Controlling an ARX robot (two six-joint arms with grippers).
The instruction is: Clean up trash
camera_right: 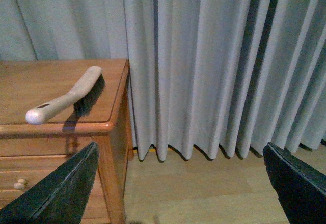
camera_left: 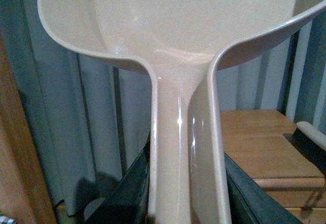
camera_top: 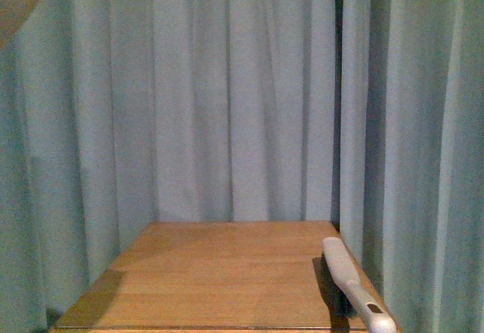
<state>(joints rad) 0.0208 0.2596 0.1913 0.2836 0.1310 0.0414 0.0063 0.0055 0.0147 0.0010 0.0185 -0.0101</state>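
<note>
My left gripper (camera_left: 186,193) is shut on the handle of the beige dustpan (camera_left: 183,25), which it holds raised off the table's left side; a corner of the pan shows at the top left of the front view (camera_top: 19,0). The pan's bowl looks empty. My right gripper (camera_right: 181,188) is open and empty, over the floor beside the table's right side. A white hand brush with black bristles (camera_top: 355,287) lies on the wooden table (camera_top: 219,272) near its right edge; it also shows in the right wrist view (camera_right: 69,99). No tissue wad is in view.
Pale blue-grey curtains (camera_top: 242,91) hang behind and on both sides of the table. The table has drawers with a small knob (camera_right: 19,185). Light wooden floor (camera_right: 204,193) lies below my right gripper.
</note>
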